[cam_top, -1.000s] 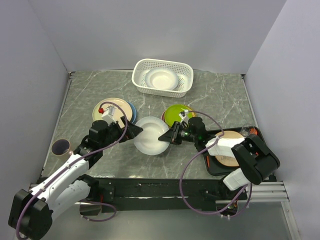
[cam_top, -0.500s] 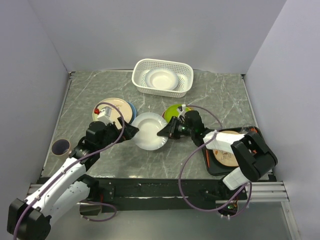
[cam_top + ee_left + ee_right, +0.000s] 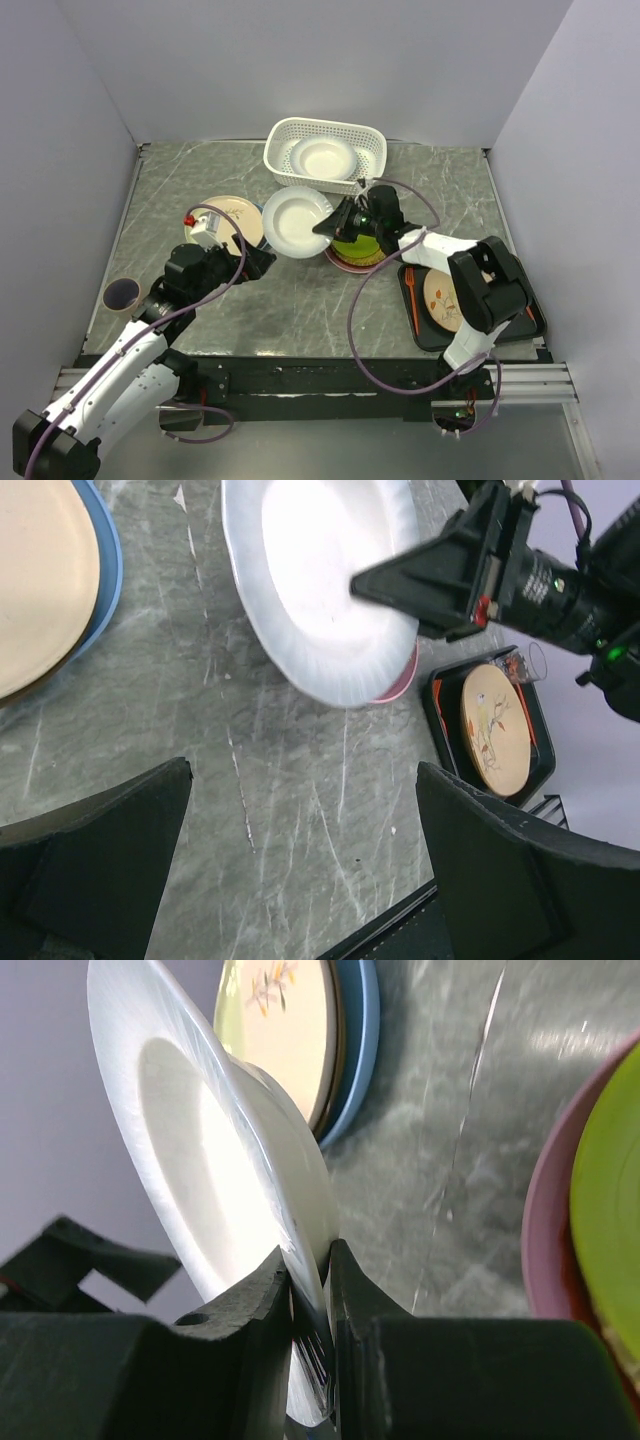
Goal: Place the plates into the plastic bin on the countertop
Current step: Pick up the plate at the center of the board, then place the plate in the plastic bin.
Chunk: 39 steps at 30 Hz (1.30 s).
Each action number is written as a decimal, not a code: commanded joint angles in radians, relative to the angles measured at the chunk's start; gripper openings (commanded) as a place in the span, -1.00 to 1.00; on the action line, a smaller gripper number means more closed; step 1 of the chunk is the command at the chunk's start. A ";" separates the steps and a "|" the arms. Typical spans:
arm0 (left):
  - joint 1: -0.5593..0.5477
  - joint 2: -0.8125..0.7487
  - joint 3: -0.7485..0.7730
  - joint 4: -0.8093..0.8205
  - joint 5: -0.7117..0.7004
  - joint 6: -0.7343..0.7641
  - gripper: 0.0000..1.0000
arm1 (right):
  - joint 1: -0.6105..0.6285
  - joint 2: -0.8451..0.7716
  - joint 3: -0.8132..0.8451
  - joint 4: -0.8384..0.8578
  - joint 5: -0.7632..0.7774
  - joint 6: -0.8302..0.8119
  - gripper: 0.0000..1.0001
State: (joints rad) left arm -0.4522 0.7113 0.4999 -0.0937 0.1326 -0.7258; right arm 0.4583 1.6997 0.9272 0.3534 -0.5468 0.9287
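Note:
My right gripper [image 3: 328,226] is shut on the rim of a white plate [image 3: 296,221] and holds it tilted above the countertop [image 3: 300,300], just in front of the white plastic bin [image 3: 372,158]. The right wrist view shows the pads [image 3: 270,1290] pinching the plate's edge [image 3: 200,1160]. Another white plate [image 3: 322,157] lies in the bin. My left gripper [image 3: 262,262] is open and empty, well above the counter to the plate's near left; its wrist view shows bare marble between its fingers [image 3: 100,860].
A cream sprig plate [image 3: 230,220] lies on a blue plate [image 3: 105,560] at left. A lime green plate [image 3: 355,246] sits on a pink one [image 3: 550,1220] under my right arm. A black tray [image 3: 480,335] holds a cream plate [image 3: 447,298]. A brown cup [image 3: 121,293] stands far left.
My right gripper has lifted the white plate and carried it away from me toward the bin. My left gripper has come off the plate's edge and stays behind, open.

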 commanded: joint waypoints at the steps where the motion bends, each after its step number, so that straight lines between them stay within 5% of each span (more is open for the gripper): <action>1: 0.001 0.004 0.011 0.061 0.041 0.012 0.99 | -0.032 0.041 0.123 0.098 -0.041 0.056 -1.00; 39: 0.001 0.097 -0.043 0.212 0.130 -0.026 0.99 | -0.214 0.414 0.867 -0.257 -0.038 0.076 -1.00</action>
State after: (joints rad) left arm -0.4522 0.7963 0.4728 0.0555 0.2348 -0.7456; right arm 0.2569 2.1185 1.6840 0.0399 -0.5640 0.9798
